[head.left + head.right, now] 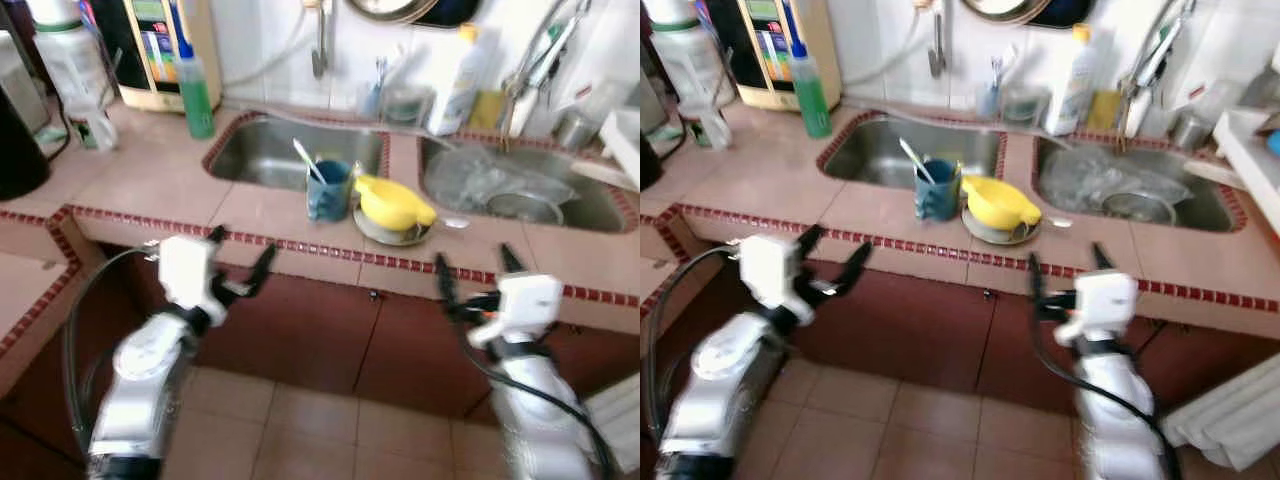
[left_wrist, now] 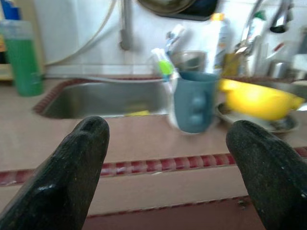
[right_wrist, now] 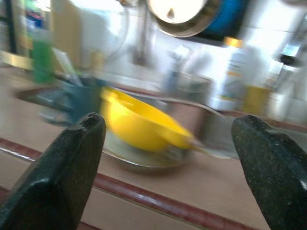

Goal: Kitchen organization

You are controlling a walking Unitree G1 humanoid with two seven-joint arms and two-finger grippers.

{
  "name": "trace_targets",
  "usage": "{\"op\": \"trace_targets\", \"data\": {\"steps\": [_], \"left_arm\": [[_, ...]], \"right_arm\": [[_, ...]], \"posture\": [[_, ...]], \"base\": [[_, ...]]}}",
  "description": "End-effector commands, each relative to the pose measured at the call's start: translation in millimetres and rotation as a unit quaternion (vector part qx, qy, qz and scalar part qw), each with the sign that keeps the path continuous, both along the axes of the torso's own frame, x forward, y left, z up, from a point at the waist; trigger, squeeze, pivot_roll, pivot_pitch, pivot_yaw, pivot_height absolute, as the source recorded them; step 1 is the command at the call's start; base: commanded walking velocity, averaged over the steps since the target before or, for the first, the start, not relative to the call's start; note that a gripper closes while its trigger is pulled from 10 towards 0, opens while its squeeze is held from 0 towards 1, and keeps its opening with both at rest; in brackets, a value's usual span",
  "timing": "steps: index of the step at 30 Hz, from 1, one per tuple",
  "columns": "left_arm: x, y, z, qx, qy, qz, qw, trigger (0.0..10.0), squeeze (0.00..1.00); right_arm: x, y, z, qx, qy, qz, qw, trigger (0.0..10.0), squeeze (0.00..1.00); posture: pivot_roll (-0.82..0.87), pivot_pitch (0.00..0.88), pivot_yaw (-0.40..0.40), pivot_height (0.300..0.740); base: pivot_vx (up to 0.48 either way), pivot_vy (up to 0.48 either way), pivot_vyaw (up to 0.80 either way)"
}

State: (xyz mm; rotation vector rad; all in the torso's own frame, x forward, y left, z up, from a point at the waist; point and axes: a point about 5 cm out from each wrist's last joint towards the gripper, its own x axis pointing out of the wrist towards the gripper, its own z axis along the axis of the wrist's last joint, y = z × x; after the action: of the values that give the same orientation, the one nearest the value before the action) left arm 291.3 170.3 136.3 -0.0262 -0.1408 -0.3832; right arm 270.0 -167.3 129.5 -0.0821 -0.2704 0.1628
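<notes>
Both grippers are held spread and empty before the counter [image 1: 270,215].
The blue cup [image 1: 328,188] and yellow bowl [image 1: 392,203] sit in front of the sinks; the bowl, judged light and slippery, is best taken by its rim.

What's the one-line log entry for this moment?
left gripper open, short of counter | right gripper open, short of counter | blue cup, yellow bowl untouched

The counter [image 1: 300,215] is viewed from above by the two head cameras, facing forward and down, with nearly the same scene covered by both. From each wrist camera the counter edge is seen low and close, along that gripper's own fingers. The blue mug [image 2: 193,101] and yellow bowl [image 3: 139,125] are shared by all four views.
</notes>
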Motion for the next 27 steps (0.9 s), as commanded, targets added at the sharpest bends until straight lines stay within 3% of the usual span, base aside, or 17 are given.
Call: {"op": "trace_targets", "data": {"steps": [1,21,27], "left_arm": [[0.6,-12.0,3.5,-0.006,-0.005,-0.018,1.000,10.0,0.00],[-2.2,-17.7,3.2,-0.008,0.004,-0.027,1.000,10.0,0.00],[-2.0,-19.0,3.1,-0.010,0.006,-0.029,1.000,10.0,0.00]], "right_arm": [[-1.6,-11.2,0.2,-0.011,0.004,-0.020,1.000,10.0,0.00],[-5.8,-15.4,-0.8,-0.005,0.019,-0.031,0.999,10.0,0.00],[-5.1,-19.2,-0.1,-0.005,0.020,-0.042,0.999,10.0,0.00]], "posture": [[-0.03,0.000,0.001,0.740],[-0.04,0.000,0.004,0.740],[-0.04,0.000,0.005,0.740]], "base": [[0.270,0.000,0.00],[0.277,0.000,0.00],[0.292,0.000,-0.72]]}}
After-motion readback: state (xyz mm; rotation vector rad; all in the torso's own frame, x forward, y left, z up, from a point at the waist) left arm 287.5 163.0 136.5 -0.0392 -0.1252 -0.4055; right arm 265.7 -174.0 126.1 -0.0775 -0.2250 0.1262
